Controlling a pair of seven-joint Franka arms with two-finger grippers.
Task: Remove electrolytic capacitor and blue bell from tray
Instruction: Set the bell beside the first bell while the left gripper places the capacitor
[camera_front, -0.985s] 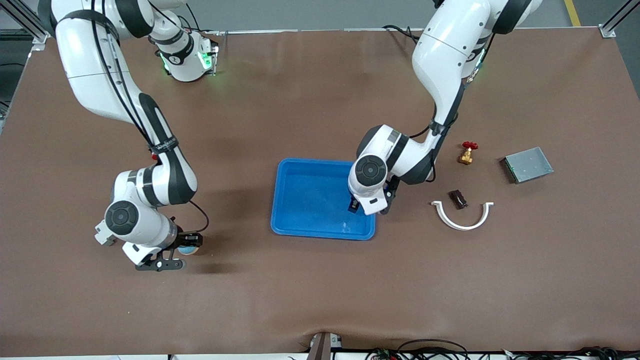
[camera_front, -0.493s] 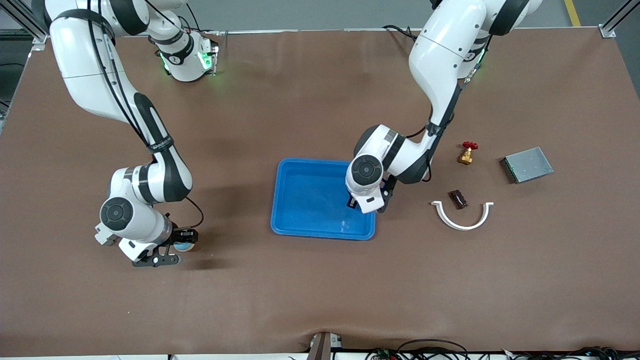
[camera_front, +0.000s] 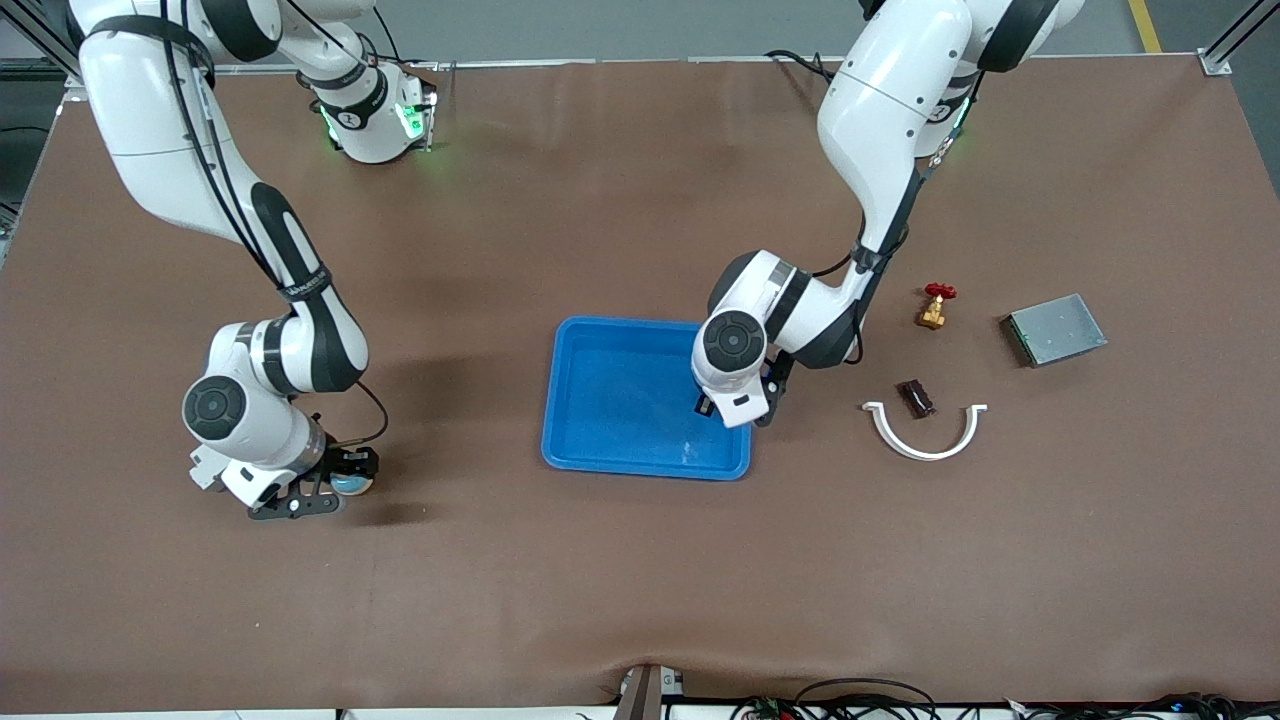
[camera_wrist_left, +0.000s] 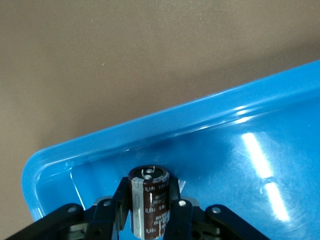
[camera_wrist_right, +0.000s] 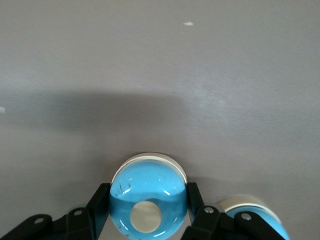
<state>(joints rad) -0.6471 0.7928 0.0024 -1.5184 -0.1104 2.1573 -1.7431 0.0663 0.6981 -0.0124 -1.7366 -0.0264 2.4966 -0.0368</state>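
1. Front view: the left gripper hangs over the blue tray; the right gripper is low over the table, toward the right arm's end.
2. Left wrist view: fingers clamp the capacitor above the tray's corner.
3. Right wrist view: fingers grip the blue bell.

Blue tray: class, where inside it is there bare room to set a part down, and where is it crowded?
The blue tray has a bare floor from its middle toward the right arm's end. The corner toward the left arm's end is crowded: the left hand holds the capacitor over it. The right hand, gripping the bell, is well clear.
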